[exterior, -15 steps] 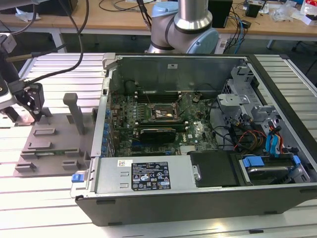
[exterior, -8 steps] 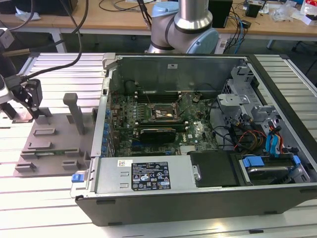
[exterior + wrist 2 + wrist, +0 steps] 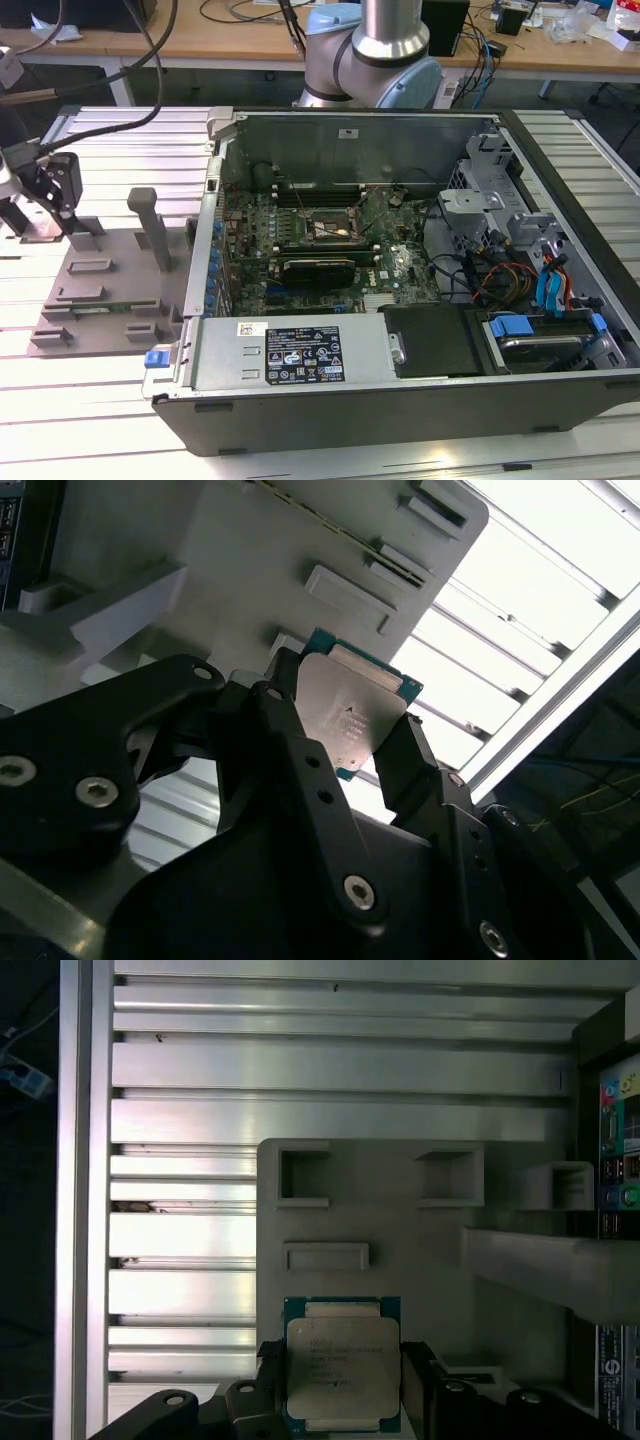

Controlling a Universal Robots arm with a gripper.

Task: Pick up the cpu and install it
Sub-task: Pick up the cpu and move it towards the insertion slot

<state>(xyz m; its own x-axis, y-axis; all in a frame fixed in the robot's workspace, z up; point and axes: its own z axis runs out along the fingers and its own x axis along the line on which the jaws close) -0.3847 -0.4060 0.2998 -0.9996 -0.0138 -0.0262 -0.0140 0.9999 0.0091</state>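
Observation:
The cpu (image 3: 342, 1368) is a thin square chip with a silver-grey metal top and a green edge. It sits between the two black fingers of my gripper (image 3: 342, 1390), which press on its opposite sides. In the second wrist view the cpu (image 3: 352, 715) is held the same way by the gripper (image 3: 345, 735), just over the grey plastic tray (image 3: 250, 570). In the exterior view the gripper (image 3: 62, 215) hangs over the far corner of the tray (image 3: 110, 290), at the exterior view's left. The open computer case (image 3: 400, 420) lies to the right, with the empty motherboard socket (image 3: 330, 228) inside.
The grey tray (image 3: 400, 1220) has raised blocks and pockets and an upright post (image 3: 152, 230). A long black card (image 3: 318, 268) sits in the motherboard near the socket. Cables and drive cages (image 3: 530, 280) crowd the case's right side. The table is ribbed aluminium (image 3: 300, 1070).

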